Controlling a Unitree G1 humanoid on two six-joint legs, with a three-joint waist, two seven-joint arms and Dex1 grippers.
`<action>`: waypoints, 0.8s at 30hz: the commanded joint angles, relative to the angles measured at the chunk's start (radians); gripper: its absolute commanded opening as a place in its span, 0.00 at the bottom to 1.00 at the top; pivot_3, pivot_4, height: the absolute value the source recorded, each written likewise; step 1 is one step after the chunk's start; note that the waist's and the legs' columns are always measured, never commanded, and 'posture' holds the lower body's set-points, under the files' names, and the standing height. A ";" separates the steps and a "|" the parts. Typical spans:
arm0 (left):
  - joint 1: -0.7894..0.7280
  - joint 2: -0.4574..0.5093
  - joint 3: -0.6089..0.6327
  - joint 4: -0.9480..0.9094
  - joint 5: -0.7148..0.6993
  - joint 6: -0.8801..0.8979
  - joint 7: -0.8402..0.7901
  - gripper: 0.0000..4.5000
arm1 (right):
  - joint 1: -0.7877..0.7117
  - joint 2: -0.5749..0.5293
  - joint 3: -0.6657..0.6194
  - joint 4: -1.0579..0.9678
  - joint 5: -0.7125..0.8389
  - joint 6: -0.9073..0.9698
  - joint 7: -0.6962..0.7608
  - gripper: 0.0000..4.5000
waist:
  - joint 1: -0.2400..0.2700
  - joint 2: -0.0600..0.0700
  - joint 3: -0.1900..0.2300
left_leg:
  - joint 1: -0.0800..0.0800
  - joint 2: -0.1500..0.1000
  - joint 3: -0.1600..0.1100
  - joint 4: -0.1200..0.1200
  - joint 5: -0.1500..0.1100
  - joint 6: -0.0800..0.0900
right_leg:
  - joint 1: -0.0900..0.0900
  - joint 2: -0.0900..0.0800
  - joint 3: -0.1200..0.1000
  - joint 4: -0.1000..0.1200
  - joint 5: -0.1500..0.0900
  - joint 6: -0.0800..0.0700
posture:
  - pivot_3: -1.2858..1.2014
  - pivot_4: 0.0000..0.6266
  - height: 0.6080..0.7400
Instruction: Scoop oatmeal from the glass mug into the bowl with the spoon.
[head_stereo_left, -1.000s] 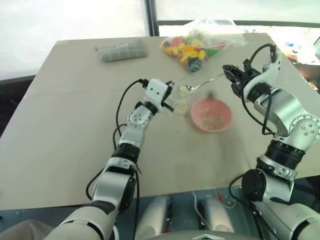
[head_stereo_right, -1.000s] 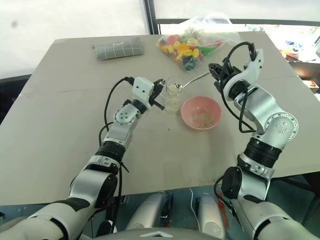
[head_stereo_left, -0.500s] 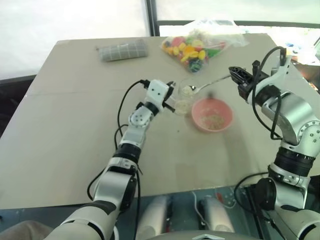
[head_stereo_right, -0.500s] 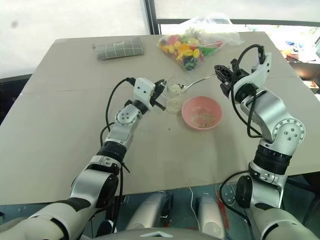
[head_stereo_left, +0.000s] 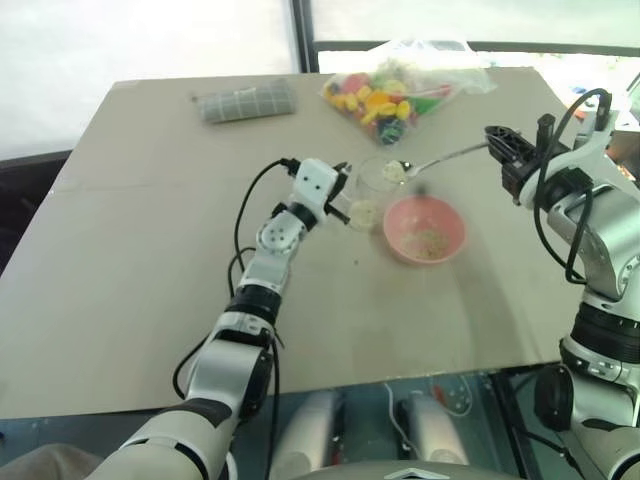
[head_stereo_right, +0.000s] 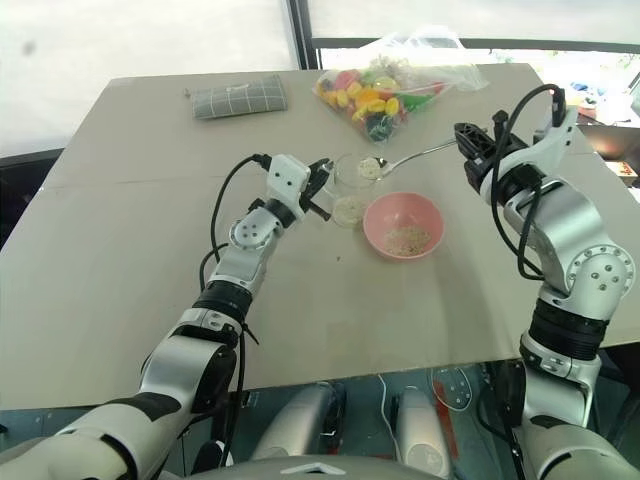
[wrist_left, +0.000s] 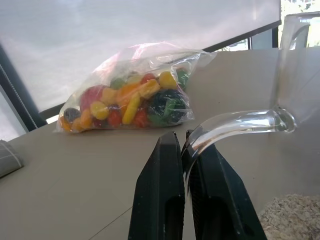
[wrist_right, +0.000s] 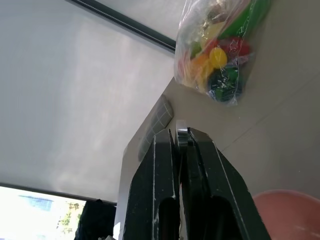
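Over the glass mug (head_stereo_right: 352, 172), entry for the present moment:

- Spoon (head_stereo_right: 405, 158): lifted clear of the mug's rim, its small oval bowl heaped with a pale clump of oatmeal (head_stereo_right: 371, 167). A second ago that bowl sat lower, inside the mouth of the mug; half a second ago it was at the rim. Now it hangs just above the rim, on the side nearest the pink bowl (head_stereo_right: 402, 225)
- Right end effector (head_stereo_right: 466, 143): fingers pressed together on the far end of the spoon's handle, pinching it so the handle runs roughly level. Compared with the earlier frames, the whole right arm has drawn back toward the robot's right, carrying the spoon with it
- Left end effector (wrist_left: 183, 150): fingers pinched on the mug's clear handle (wrist_left: 235, 125), steadying the mug where it stands on the bench (head_stereo_right: 120, 230). No change from the earlier frames
- Mug contents: a low layer of oat flakes remains at the bottom (wrist_left: 292, 217)
- Pink bowl: just beside the mug, on the robot's right of it, with a thin scatter of oats already lying on its floor (head_stereo_right: 405, 238). Position unchanged
- Other items: clear bag of coloured pieces (head_stereo_right: 385, 85) at the far edge of the bench; grey checked cloth (head_stereo_right: 236, 98) at the far left. Both unchanged

Reading: the scoop itself looks complete and the load is in transit. What remains, by my judgement, is carrying the spoon over the pink bowl and tipping it; a level spoon matters meanwhile, since the heap sits loose
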 joint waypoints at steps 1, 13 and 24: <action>-0.027 -0.001 0.010 0.018 -0.012 -0.018 -0.009 0.00 | 0.029 -0.051 -0.026 -0.081 0.068 -0.043 -0.014 0.00 | 0.000 0.000 0.000 | 0.000 0.000 0.000 0.000 0.000 0.000 | 0.000 0.000 0.000 0.000 0.000 0.000 | 0.52 0.24 0.83; -0.010 0.001 0.050 0.033 -0.051 0.014 -0.003 0.00 | 0.163 -0.218 0.045 -0.149 -0.016 -0.025 0.059 0.00 | 0.000 0.000 0.000 | 0.000 0.000 0.000 0.001 -0.001 0.004 | 0.001 0.000 0.000 0.000 0.000 0.001 | 0.52 0.24 0.83; 0.000 0.018 0.063 0.017 -0.058 0.031 0.024 0.00 | 0.009 -0.428 0.298 -0.223 -0.547 0.081 0.461 0.00 | -0.001 0.000 0.000 | 0.000 0.000 0.000 0.003 -0.001 0.004 | 0.001 0.000 0.000 -0.001 0.001 0.002 | 0.52 0.24 0.83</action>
